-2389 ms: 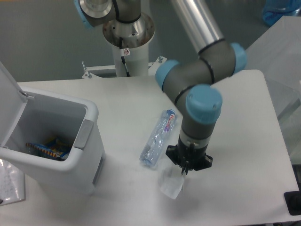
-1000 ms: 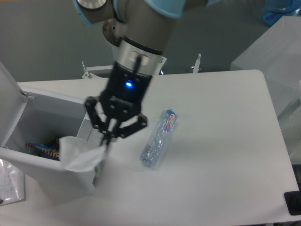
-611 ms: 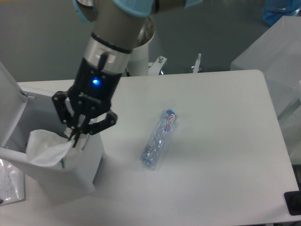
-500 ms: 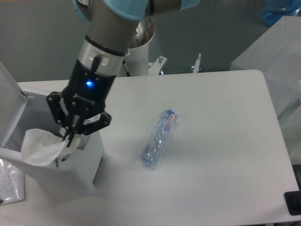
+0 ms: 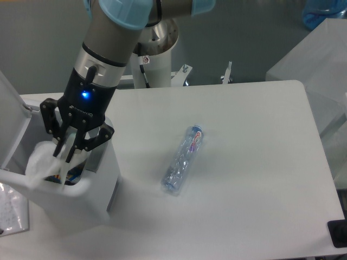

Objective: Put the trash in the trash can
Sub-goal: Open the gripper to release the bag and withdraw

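At the far left stands the trash can, its lid swung up and coloured scraps showing inside. The crumpled wrapper sits in the can's opening, just below the gripper. The fingers point down into the can, touching the wrapper; they are opening to let it go. A blue light glows on the wrist above. Further right, the crushed bottle lies on its side on the white tabletop, well apart from the can.
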You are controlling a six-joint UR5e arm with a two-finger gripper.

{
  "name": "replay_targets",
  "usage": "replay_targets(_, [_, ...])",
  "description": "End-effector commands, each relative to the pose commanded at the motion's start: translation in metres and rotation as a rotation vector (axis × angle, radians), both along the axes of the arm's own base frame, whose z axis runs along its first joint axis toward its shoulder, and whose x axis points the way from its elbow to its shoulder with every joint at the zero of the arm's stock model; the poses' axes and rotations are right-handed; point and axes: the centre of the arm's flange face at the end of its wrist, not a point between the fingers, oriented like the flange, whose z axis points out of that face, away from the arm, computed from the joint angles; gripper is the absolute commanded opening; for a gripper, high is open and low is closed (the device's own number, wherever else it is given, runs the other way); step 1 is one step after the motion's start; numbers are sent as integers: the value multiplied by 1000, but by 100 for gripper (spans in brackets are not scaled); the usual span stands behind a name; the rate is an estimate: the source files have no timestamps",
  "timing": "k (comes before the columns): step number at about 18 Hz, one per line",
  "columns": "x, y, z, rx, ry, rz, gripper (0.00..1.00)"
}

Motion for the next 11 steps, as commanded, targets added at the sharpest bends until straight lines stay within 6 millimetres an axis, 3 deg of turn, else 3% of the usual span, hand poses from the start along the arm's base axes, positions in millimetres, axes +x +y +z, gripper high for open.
replay_targets(4, [-25,-11,-5,-18,34,32,100])
replay_targets(7, [-87,-42,1,-6,56,123,100])
replay_targets(11, [-157,-59,-37,-27,108,182,100])
